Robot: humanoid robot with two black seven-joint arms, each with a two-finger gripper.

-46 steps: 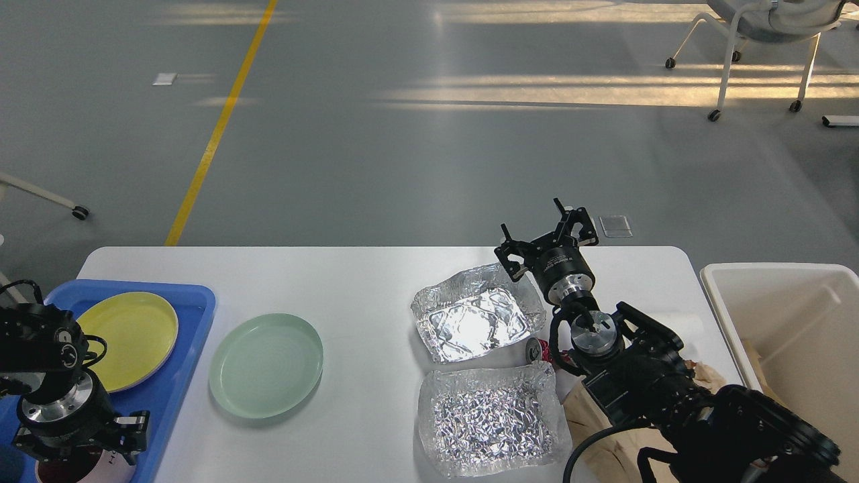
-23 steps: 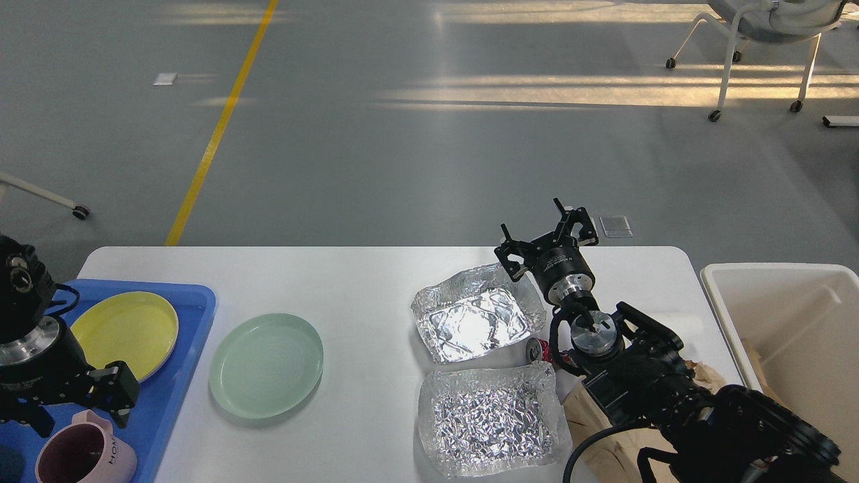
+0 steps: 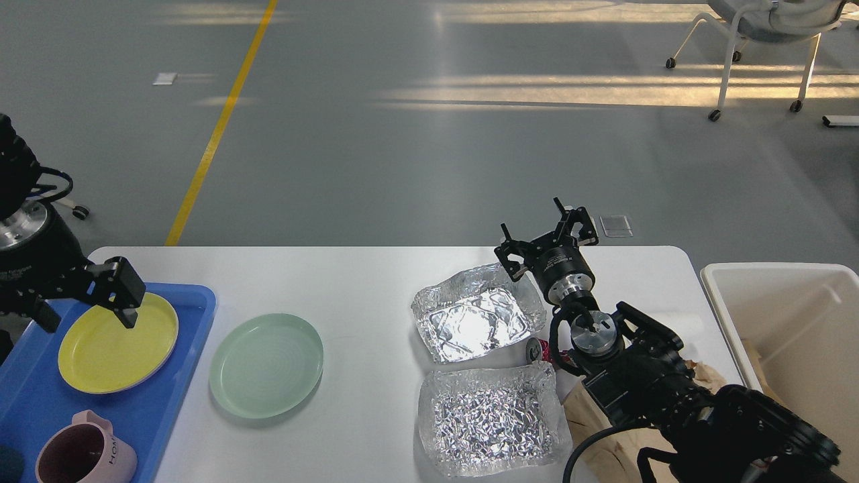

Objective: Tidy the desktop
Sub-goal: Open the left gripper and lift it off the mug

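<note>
Across the lower half of the head view, the large matte white rectangular desktop (image 3: pixel 376 282) with rounded corners is spread. At its left edge a blue plastic tray (image 3: pixel 194 315) is set, and in it are held a round yellow plate (image 3: pixel 107 349) and, toward the near corner, a mauve ceramic mug (image 3: pixel 84 453). Just beside the tray's right rim a pale green round plate (image 3: pixel 266 365) is laid on the bare tabletop. Right of centre two crumpled aluminium foil trays are placed, one (image 3: pixel 473 315) nearer the far edge, the other (image 3: pixel 493 416) at the near edge; between them the end of a red drink can (image 3: pixel 537 349) is seen. Off the right edge a deep off-white rectangular bin (image 3: pixel 782 322) is stationed, with brown paper (image 3: pixel 604 429) partly hidden under the right arm. The left gripper (image 3: pixel 84 302) is held above the yellow plate, fingers spread, nothing gripped. The right gripper (image 3: pixel 547 241) is raised over the far foil tray, fingers apart and empty.
</note>
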